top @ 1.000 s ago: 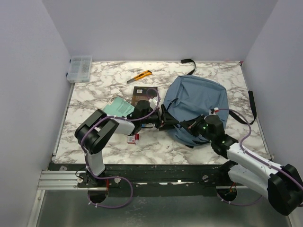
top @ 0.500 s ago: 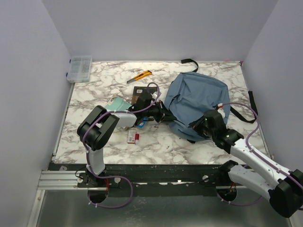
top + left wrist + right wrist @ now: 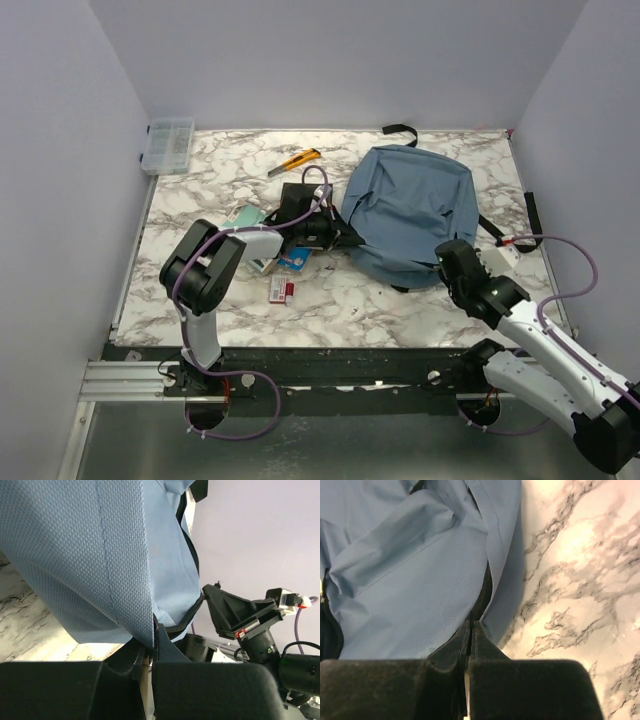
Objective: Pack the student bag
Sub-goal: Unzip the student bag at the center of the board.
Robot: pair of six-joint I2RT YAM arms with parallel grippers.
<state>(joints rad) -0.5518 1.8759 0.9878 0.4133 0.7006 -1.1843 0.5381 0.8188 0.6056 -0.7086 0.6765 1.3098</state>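
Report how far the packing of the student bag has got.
Done: nothing visibly packed; the student bag lies on the table, its inside hidden. In hand: the left hand is shut on the bag's fabric beside the zipper, and the right hand is shut at the zipper line on its near edge, likely opening it. Left: the yellow knife, dark book and small red item lie outside.

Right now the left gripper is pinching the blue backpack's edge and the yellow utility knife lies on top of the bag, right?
No. The top external view shows the yellow utility knife on the table, left of the student bag, not on top of it. The left gripper does pinch the bag's edge.
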